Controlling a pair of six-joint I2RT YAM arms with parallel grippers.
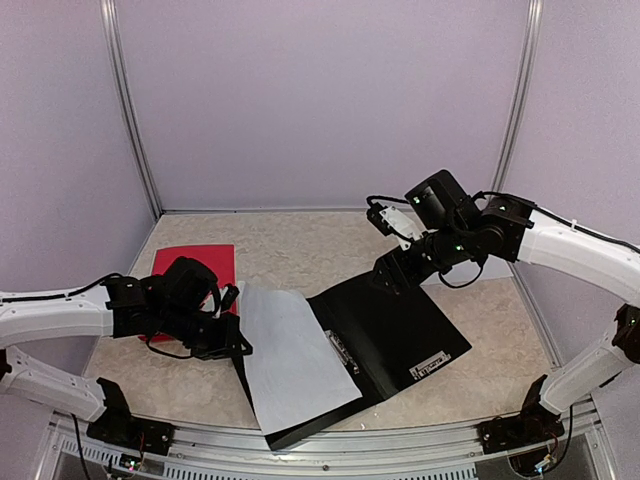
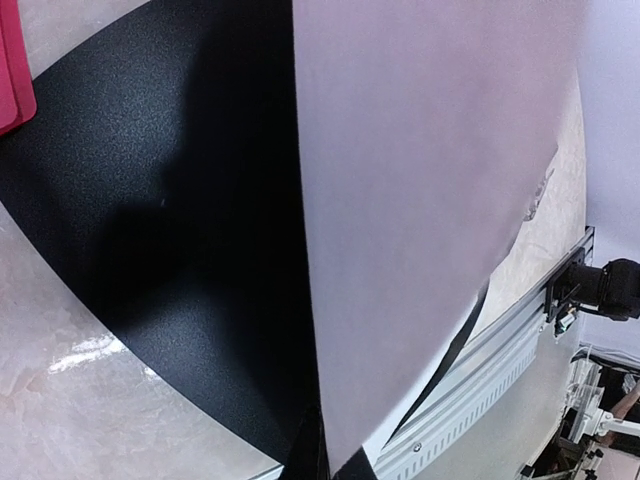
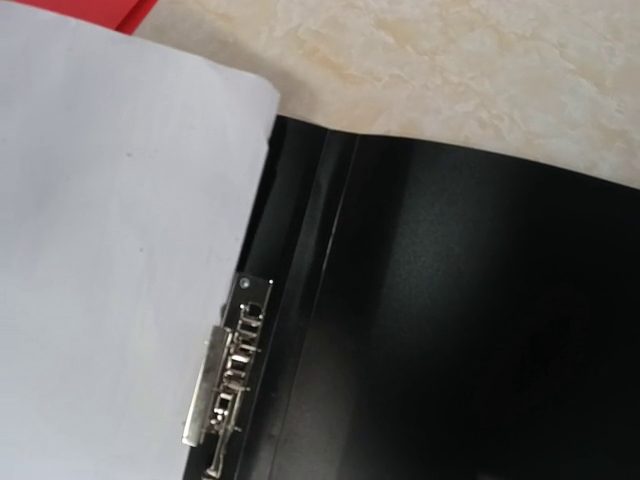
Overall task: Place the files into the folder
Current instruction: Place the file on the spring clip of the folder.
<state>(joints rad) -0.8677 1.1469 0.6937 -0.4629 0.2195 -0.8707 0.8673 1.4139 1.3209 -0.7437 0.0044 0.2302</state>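
Top external: blank white sheet (image 1: 295, 352), slightly curled, overlaps open black folder (image 1: 400, 322).

Before me, a blank white paper sheet (image 1: 295, 355) lies slightly curled across the left half of a black plastic folder (image 1: 400, 325) spread open flat.

The left arm (image 1: 60, 312) reached inward low, the left gripper (image 1: 236, 346) closed. The right arm (image 1: 570, 245) stretched inward, the right gripper (image 1: 388, 272) tilted down, its jaws' spread unclear.
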